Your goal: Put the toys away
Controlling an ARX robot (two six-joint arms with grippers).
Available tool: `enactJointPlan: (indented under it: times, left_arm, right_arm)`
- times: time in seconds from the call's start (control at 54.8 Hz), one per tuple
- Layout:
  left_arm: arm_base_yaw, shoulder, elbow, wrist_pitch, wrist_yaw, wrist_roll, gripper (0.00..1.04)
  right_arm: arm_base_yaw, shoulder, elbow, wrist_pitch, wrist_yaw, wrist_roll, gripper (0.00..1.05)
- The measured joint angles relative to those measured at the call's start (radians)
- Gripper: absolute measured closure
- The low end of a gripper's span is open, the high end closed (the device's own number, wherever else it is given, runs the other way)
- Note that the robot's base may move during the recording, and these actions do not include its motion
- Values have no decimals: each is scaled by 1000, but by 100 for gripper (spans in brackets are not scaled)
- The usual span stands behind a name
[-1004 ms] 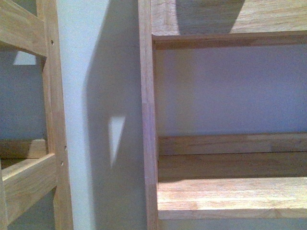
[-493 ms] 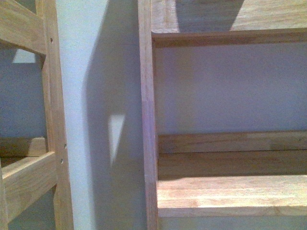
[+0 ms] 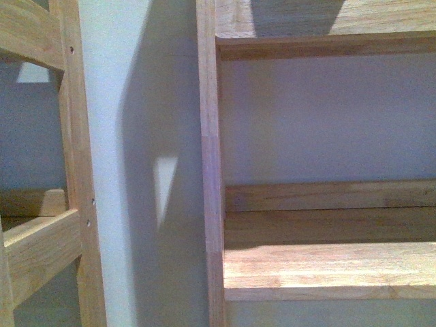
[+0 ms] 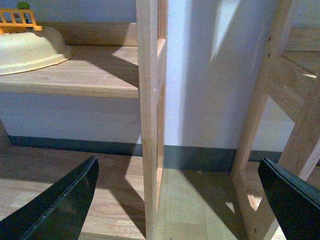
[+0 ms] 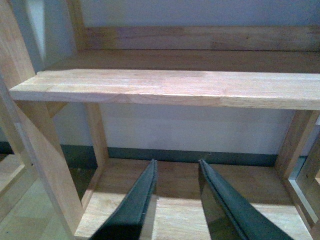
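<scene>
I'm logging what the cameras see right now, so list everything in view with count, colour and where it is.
Shelf units: three, light wood, standing against the wall; the middle one fills the right of the front view, the left one is at the left edge, part of another is at the right edge of the right wrist view.
Wall: one, pale white-blue, behind and between the units.
Skirting: one, dark grey strip, at the foot of the wall.
Bowl: one, cream, on a shelf in the left wrist view.
Small toy: one, orange with green, on top of the bowl; too small to identify.
Plush toy: none visible.
Left hand: dark fingers wide apart, empty.
Right hand: dark fingers slightly apart, empty.
</scene>
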Motion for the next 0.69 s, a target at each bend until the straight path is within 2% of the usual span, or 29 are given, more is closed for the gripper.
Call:
enactJointPlan:
  times: [0.256,0.365,0.694]
  left_arm:
    - [0,0,0,0,0,0,6]
    - [0,0,0,0,0,0,6]
    - [0,0,0,0,0,0,6]
  right_arm:
    - [0,0,0,0,0,0,24]
    - [0,0,0,0,0,0,0]
    - [0,0,0,0,0,0,0]
